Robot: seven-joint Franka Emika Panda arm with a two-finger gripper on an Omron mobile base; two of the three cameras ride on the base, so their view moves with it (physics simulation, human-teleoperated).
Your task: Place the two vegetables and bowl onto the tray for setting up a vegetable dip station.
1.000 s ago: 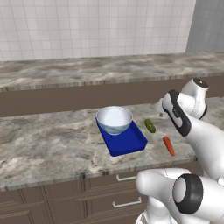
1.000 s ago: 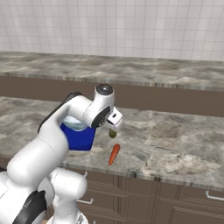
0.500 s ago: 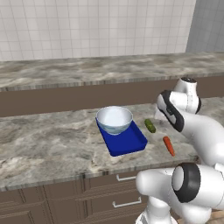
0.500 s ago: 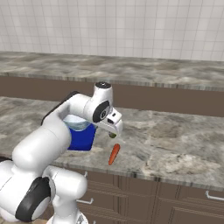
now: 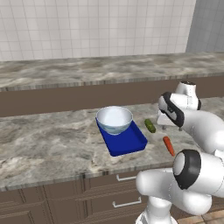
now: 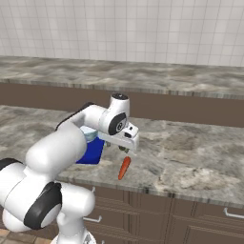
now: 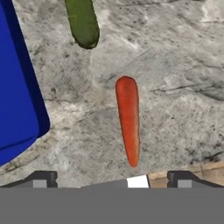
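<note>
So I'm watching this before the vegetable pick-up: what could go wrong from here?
The carrot lies near the counter's front edge, so a bumped grasp might roll it off. The bowl fills the far end of the tray, leaving only the near end free. The cucumber lies close by, and the open gripper might nudge it.

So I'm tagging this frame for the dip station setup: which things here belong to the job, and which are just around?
Part of the job:
- carrot, on the counter
- cucumber, on the counter beside the tray
- bowl, already on the tray
- tray
- tool, above the carrot

Just around:
- counter
- drawers below
- tiled wall
</note>
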